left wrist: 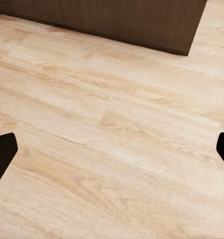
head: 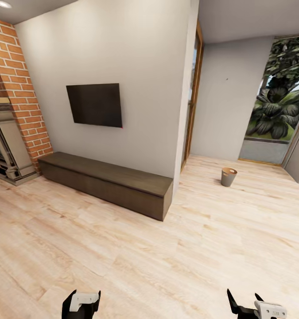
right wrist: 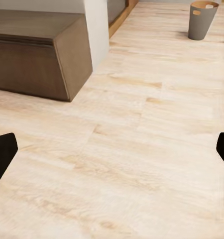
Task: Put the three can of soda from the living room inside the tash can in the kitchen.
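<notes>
One pale grey tash can [head: 229, 177], coppery inside, stands upright; both end effectors [left wrist: 112, 154] [right wrist: 112, 154] gape wide, empty.

A dark television [head: 95, 104] hangs above a long brown bench [head: 109, 182].

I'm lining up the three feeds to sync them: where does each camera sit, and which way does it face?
Head view: on the head, looking forward and down at the wood floor, dark bench, trash can; left end effector and right end effector at the bottom edge.
Left wrist view: along open fingers toward floor and bench.
Right wrist view: along open fingers.
Head and right wrist views share bench and trash can.
</notes>
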`<state>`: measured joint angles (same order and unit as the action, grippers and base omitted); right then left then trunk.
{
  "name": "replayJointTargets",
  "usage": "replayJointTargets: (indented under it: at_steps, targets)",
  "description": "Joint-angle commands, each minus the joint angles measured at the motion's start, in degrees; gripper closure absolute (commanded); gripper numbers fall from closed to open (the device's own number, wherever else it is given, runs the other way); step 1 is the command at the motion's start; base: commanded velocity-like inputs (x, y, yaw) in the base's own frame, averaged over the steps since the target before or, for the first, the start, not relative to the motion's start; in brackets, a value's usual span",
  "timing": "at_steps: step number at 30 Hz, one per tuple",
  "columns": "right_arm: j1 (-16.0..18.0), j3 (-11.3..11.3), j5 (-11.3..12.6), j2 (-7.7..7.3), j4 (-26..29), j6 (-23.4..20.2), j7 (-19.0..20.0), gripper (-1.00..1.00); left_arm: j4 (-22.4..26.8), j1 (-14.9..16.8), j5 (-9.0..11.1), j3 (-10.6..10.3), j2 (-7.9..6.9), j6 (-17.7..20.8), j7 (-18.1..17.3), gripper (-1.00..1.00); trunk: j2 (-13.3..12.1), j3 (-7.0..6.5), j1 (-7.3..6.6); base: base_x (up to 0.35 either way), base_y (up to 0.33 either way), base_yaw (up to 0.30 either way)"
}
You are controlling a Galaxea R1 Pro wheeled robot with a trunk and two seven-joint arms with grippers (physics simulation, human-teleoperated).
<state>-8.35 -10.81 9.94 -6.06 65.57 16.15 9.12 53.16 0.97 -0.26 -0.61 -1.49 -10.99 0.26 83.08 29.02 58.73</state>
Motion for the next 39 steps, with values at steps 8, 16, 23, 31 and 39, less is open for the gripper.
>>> replayJointTargets:
  at_steps: [8,16,23,31,39]
  targets:
    - [0.0,0.0,0.0,0.00,0.0,0.0,0.0,-1.00,0.0,0.0,0.0,0.0,0.00,0.0,0.0,-1.00,0.0,0.00,0.00,0.094,-0.274,-0.099]
    - [0.0,0.0,0.0,0.00,-0.1,-0.1,0.0,-1.00,-0.1,0.0,0.0,0.0,0.00,0.0,0.0,-1.00,0.0,0.00,0.00,0.094,-0.274,-0.157]
    - [0.0,0.0,0.0,0.00,-0.1,-0.1,-0.1,-1.00,-0.1,0.0,0.0,0.1,0.00,0.0,0.0,-1.00,0.0,0.00,0.00,0.107,-0.270,-0.182]
    - [0.0,0.0,0.0,0.00,-0.1,-0.1,0.0,-1.00,-0.1,0.0,0.0,0.2,0.00,0.0,-0.1,-1.00,0.0,0.00,0.00,0.187,-0.170,-0.151]
    - [0.0,0.1,0.0,0.03,-0.1,0.0,0.0,-1.00,-0.1,0.0,-0.1,0.3,0.00,0.0,-0.1,-1.00,0.0,0.00,0.00,0.246,-0.024,-0.024]
